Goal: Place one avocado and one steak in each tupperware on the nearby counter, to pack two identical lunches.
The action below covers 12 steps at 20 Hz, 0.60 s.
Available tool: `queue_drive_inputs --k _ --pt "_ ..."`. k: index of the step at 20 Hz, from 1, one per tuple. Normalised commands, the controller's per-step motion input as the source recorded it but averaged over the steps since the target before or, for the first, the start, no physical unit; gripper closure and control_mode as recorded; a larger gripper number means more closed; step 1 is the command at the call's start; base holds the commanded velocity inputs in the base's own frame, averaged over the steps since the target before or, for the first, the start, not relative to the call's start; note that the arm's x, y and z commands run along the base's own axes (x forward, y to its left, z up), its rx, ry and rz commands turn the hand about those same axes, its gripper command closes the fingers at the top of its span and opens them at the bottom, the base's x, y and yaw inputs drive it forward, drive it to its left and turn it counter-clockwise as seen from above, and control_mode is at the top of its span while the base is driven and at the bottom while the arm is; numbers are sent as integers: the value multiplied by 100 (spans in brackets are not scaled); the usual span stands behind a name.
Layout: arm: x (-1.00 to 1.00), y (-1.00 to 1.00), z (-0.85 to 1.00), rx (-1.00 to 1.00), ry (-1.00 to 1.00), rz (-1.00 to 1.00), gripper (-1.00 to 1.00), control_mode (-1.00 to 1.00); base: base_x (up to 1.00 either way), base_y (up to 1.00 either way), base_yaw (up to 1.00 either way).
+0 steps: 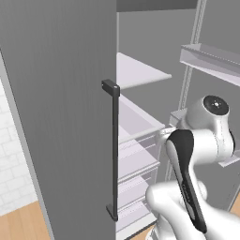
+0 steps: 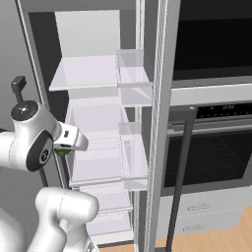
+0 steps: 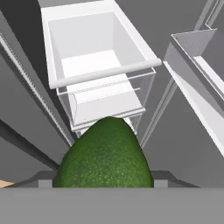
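Arm is bent at the elbow right in front of the open fridge (image 2: 98,74), wrist poked in toward its drawers. Gripper (image 3: 103,181) is pinching the avocado (image 3: 104,155) between its fingers, held in front of the fridge's clear drawers (image 3: 98,65).

- We see the avocado (image 3: 105,155), dark green and pebbly-skinned, low at the centre of the hand view, narrow end pointing up the frame.
- In the right base view, we glimpse a green sliver (image 2: 62,151) at centre left.
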Motion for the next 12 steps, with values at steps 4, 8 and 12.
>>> queue_drive_inputs --k 4,8,12 --pt "-64 10 -1 -1 0 2 100 -100 0 0 0" --pt "-35 0 -44 0 -3 0 100 -100 0 0 0" --pt "-14 0 -23 0 0 0 100 -100 0 0 0"
